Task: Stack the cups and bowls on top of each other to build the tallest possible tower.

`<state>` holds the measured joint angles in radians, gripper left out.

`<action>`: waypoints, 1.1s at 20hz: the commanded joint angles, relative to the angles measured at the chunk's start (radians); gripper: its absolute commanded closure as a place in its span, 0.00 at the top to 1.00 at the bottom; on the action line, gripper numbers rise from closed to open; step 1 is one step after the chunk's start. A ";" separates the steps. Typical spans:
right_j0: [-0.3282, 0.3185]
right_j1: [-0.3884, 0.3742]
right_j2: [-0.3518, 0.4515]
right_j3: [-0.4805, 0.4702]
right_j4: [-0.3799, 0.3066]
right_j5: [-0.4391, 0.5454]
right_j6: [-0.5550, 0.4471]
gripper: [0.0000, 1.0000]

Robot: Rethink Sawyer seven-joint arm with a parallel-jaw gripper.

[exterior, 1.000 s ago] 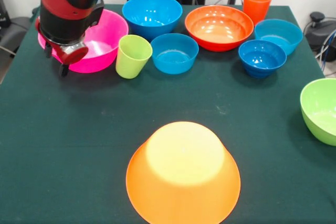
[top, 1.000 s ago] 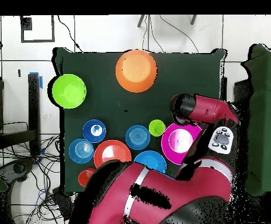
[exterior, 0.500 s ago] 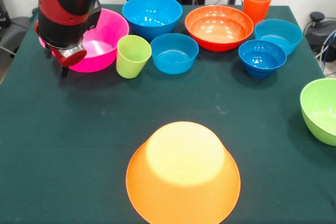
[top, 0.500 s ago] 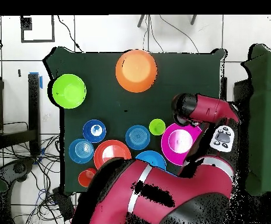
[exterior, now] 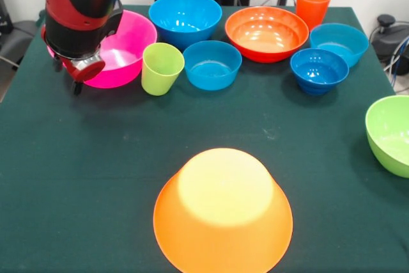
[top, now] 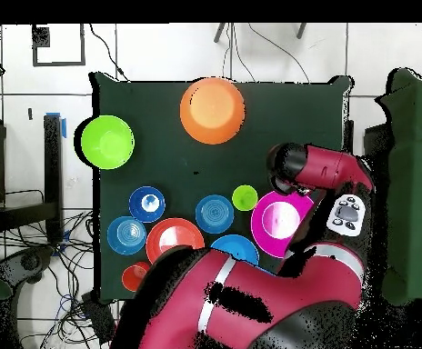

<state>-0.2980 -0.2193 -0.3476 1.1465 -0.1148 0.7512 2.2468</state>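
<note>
The large light-orange bowl (exterior: pixel 222 212) lies upside down alone at the near middle; it also shows in the overhead view (top: pixel 212 110). The pink bowl (exterior: pixel 124 46) stands at the far left. My gripper (exterior: pixel 70 75) hangs at its outer left rim, and in the overhead view (top: pixel 286 164) it sits just above the pink bowl (top: pixel 281 223). The lime-green cup (exterior: pixel 162 68) stands upright right of the pink bowl. The orange cup (exterior: pixel 312 4) stands at the far right corner.
The far row holds a medium blue bowl (exterior: pixel 185 18), a red-orange bowl (exterior: pixel 266 32) and three small blue bowls (exterior: pixel 212 64), (exterior: pixel 319 70), (exterior: pixel 339 43). A lime-green bowl (exterior: pixel 391 133) sits at the right edge. My arm (top: pixel 251 309) covers the table's robot side.
The arm has shifted very slightly at the pink bowl's rim. No bowl or cup has moved.
</note>
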 commanded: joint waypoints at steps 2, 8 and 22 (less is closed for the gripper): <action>0.047 -0.035 0.100 -0.003 -0.011 0.090 -0.034 1.00; 0.094 -0.065 0.049 0.014 -0.061 0.004 -0.018 1.00; 0.165 -0.090 -0.028 0.059 -0.010 0.041 0.095 1.00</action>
<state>-0.1438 -0.3299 -0.4288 1.1470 -0.1264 0.7251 2.2468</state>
